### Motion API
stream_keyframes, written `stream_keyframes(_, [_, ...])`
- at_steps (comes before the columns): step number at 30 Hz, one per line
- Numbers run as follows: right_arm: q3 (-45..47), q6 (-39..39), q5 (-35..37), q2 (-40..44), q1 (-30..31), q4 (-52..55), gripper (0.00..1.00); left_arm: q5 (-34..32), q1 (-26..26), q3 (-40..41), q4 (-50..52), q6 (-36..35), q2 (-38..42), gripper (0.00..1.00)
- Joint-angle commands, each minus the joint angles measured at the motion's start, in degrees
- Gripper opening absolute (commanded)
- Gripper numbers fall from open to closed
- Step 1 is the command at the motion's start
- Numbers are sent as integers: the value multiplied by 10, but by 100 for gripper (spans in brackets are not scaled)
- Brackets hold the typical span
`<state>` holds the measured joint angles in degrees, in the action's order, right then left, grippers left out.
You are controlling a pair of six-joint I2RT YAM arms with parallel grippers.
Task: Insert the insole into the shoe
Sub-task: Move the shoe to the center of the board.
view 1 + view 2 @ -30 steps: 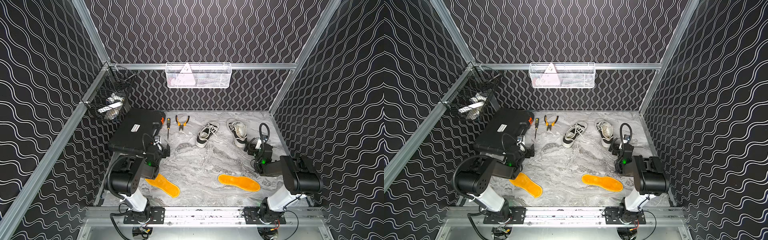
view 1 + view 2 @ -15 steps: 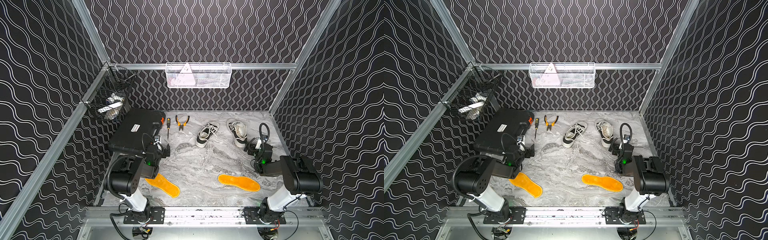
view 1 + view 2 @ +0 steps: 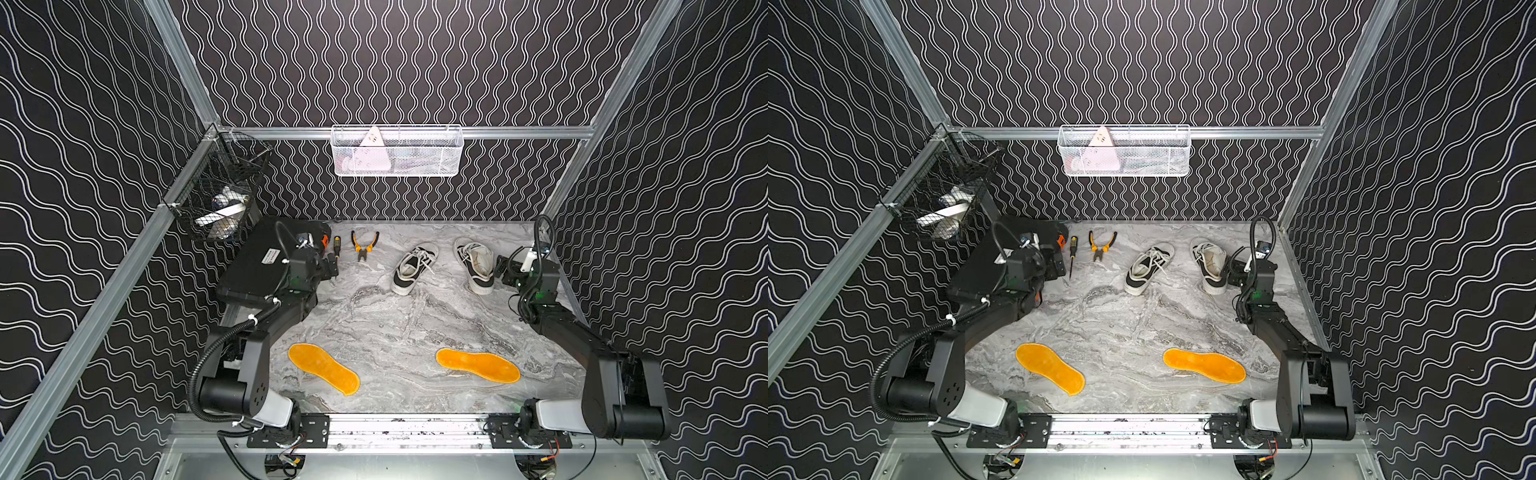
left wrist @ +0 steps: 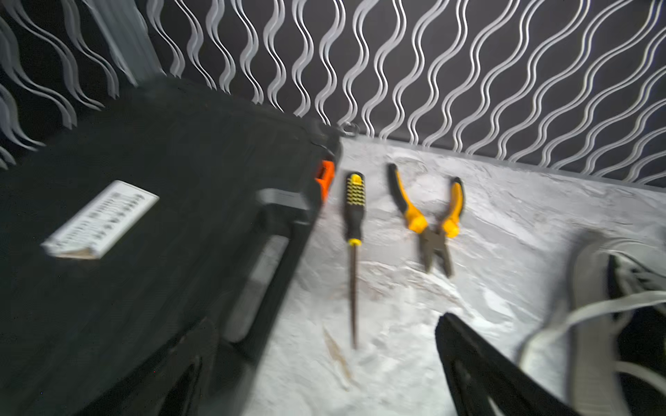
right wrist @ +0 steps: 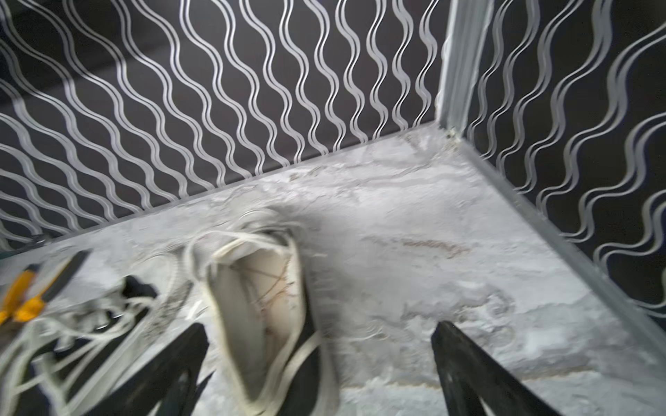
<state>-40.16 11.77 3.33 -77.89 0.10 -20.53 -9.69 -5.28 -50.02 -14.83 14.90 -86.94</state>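
Plainly, left gripper (image 4: 322,326) and right gripper (image 5: 320,329) gaped wide, empty, while insoles (image 3: 323,368) lay flat on the table (image 3: 395,324), well apart from the shoes (image 3: 413,268), so we judged a low heel-edge pinch best.

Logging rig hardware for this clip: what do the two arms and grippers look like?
Left arm and right arm: black boxy links, silver-grey base joints, green wrist lights. A ribbed black hose with white ties runs along the left; a black cable loops above the right. Fingers black, tapered.
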Motion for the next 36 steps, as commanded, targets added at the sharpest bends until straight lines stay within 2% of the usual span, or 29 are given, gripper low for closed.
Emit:
stream_keyframes(1, [-27,50,-33,6,35,153,100,-5,-49,-79,199,77,-22,98])
stream_keyframes(4, [-64,70,-55,-13,83,220,100,-7,-113,-173,313,104,-63,97])
stream_keyframes(8, [-64,137,-77,-19,128,227,98,46,-197,-296,391,53,-145,94])
stream_keyframes(11, [-75,161,-70,-17,162,255,96,103,-223,-364,434,17,-203,90])
stream_keyframes(14, [-76,184,-52,-12,180,281,94,114,-241,-393,448,-7,-234,87])
stream_keyframes(17, [-63,204,-39,0,185,288,91,105,-245,-420,459,-8,-264,85])
stream_keyframes(29, [-48,221,-64,20,205,300,86,90,-235,-542,479,-14,-370,80])
stream_keyframes(36, [-64,210,-73,8,218,312,85,80,-220,-590,487,-21,-418,71])
